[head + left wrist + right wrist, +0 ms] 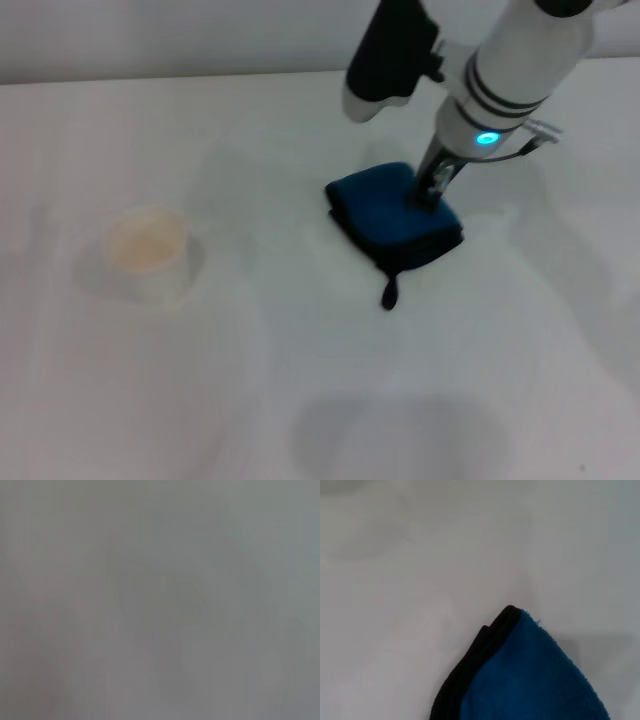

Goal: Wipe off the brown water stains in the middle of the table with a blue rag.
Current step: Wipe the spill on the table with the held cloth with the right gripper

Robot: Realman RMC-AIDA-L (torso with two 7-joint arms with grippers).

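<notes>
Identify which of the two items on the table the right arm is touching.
The blue rag, right of centre: the right gripper presses down on it. The white paper cup stands alone far to the left, untouched on the table.

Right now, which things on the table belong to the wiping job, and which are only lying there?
Belong to the job:
- blue rag, flat on the table
- right gripper, down on the rag
- brown water stains: not visible now

Only lying there:
- paper cup, off to the left of the rag

Left gripper: not in view.
</notes>
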